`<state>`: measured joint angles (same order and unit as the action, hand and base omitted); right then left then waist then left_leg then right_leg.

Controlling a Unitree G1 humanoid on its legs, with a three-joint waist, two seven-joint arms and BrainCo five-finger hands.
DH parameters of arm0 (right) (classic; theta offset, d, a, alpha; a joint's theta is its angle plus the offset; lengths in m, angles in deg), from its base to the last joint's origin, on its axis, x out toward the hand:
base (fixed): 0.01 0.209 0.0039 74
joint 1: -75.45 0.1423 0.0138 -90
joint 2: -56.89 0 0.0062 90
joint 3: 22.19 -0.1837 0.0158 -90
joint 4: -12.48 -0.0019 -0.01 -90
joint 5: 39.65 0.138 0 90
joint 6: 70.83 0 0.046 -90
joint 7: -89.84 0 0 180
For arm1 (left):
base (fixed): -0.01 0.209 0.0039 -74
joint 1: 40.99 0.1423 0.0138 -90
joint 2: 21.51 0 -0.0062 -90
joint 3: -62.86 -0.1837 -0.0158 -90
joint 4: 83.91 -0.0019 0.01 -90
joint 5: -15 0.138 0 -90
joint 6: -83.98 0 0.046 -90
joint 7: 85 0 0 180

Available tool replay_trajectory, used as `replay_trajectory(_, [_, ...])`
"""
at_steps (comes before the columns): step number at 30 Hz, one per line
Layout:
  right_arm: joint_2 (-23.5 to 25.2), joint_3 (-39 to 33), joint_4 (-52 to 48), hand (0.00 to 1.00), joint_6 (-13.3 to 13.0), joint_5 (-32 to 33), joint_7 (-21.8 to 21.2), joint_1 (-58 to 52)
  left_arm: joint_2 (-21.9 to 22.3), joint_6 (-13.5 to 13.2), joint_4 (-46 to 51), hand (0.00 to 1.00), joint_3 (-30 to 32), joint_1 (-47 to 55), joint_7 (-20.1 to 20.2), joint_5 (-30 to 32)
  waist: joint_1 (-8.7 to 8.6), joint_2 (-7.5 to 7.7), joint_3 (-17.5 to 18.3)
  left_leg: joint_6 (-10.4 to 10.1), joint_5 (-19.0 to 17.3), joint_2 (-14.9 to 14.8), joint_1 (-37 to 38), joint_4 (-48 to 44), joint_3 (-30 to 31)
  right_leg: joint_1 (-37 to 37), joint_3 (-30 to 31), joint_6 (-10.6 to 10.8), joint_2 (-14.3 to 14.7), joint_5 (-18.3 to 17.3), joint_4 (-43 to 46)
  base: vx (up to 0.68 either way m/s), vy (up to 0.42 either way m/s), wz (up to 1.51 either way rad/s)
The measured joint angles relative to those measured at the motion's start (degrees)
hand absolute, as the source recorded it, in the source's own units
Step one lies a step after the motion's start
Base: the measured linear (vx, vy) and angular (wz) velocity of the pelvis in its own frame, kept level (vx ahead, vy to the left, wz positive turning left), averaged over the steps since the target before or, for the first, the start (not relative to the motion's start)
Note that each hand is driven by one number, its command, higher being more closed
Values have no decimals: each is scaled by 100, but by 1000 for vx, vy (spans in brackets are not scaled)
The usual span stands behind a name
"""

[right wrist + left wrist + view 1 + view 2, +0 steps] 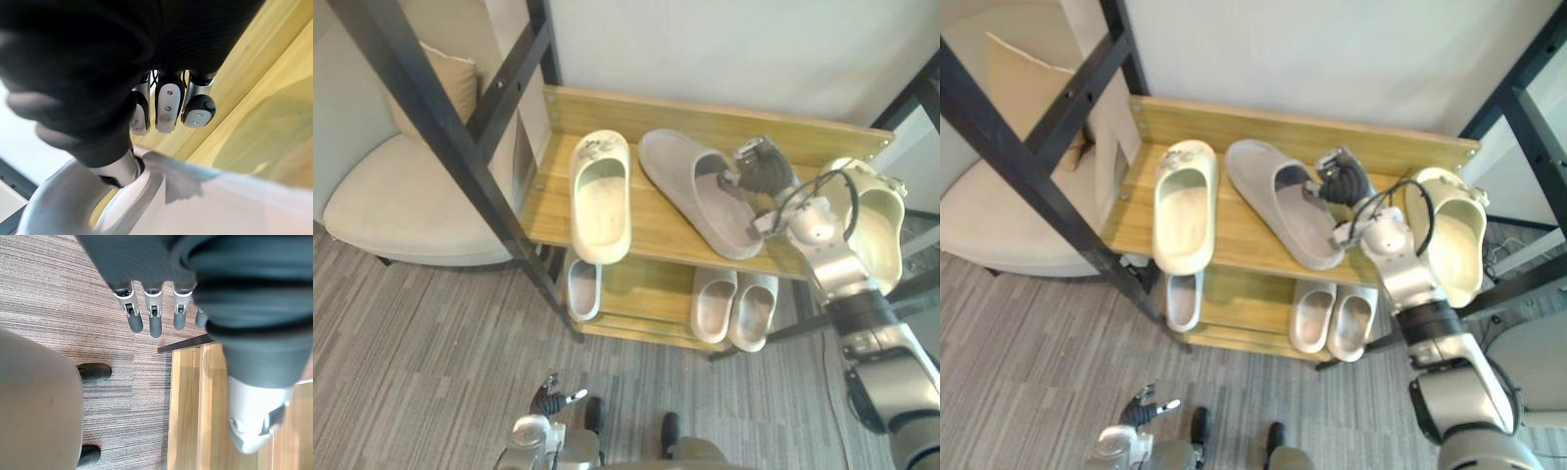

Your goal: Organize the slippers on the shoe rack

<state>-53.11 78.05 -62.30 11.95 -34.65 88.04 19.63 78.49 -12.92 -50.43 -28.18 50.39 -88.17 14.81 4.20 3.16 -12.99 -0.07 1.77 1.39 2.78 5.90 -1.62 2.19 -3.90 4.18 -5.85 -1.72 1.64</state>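
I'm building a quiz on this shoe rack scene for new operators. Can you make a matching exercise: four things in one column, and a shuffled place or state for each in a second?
Things
1. grey slipper
2. left cream slipper
3. pale slipper pair
4. left hand

Places or states
A. on the lower shelf
B. fingers straight, over the floor
C. lying free at the left end of the top shelf
D. on the top shelf, held by the right hand

Pairs: 1-D, 2-C, 3-A, 4-B

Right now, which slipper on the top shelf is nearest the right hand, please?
The grey slipper in the middle, lying diagonally: the right hand grips its upper. The left cream slipper and right cream slipper lie apart from it.
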Motion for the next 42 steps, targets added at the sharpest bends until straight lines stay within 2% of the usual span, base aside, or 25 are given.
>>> replay_trajectory(5, [20, -418, -580, 100, -1, -8, 68, -646, -11, 13, 0, 0, 12, 27, 0, 6, -71, 26, 18, 1, -1, 6, 29, -1, -15, 14, 17, 3, -7, 2, 9, 0, 0, -1])
replay_trajectory(11, [452, -1049, -1471, 100, -11, -4, 243, -1477, -24, 54, -29, 0, 14, 59, 2, 16, -134, 48, 91, 4, 2, 6, 55, -2, -98, -6, 130, 4, -8, 2, 8, -33, -13, -8])
replay_trajectory(17, [1128, -1487, -2468, 100, -175, 18, 338, -2143, -18, 105, -46, 0, 21, 159, 6, 23, -204, 41, 309, 4, 3, 3, 101, 0, -134, -7, 169, 30, -24, -22, -6, -53, -21, -3])
replay_trajectory(24, [1918, -1859, -3393, 100, -454, 464, 408, -2809, 13, 107, -58, 0, 65, 281, 102, 144, -320, 1, 533, 4, 3, 12, 139, 2, -229, -11, 250, 53, -66, -57, 14, -38, -10, -5])
replay_trajectory(28, [2101, -1850, -3617, 100, -555, 647, 292, -3199, 14, 106, -73, 0, 48, 334, 107, 189, -395, -21, 615, -24, -15, 15, 153, 2, -251, -10, 268, 53, -70, -56, 19, -31, -11, -4])
replay_trajectory(29, [2257, -1458, -3688, 100, -571, 749, -79, -3974, 13, 103, -157, 0, -71, 336, 115, 233, -436, -75, 721, -26, -16, 15, 160, 1, -261, -4, 270, 55, -67, -58, 12, -37, -23, -1])
replay_trajectory(30, [2267, -1354, -3686, 100, -561, 746, -192, -4114, 12, 102, -188, 0, -74, 335, 116, 233, -435, -97, 738, -28, -18, 18, 157, 1, -258, 0, 271, 56, -68, -57, 3, -38, -23, 0])
replay_trajectory(35, [2470, -948, -3662, 100, -567, 730, -302, -4589, 6, 96, -280, 0, -186, 307, 116, 233, -430, -120, 824, -32, -24, 13, 209, 0, -247, 106, 269, 57, -59, -55, -85, 0, 0, 0])
replay_trajectory(39, [2454, -438, -3622, 100, -512, 622, -825, -5075, 5, 97, -397, 0, -417, 248, 126, 248, -427, -180, 869, -28, -59, 3, 331, -1, -316, 198, 326, 62, -51, -60, -111, 2, -9, -9])
replay_trajectory(42, [2357, -391, -3586, 100, -513, 622, -958, -5105, -1, 94, -466, 0, -570, 194, 139, 256, -421, -203, 884, -23, -58, 3, 352, -2, -320, 215, 333, 63, -49, -60, -107, -2, -4, -3])
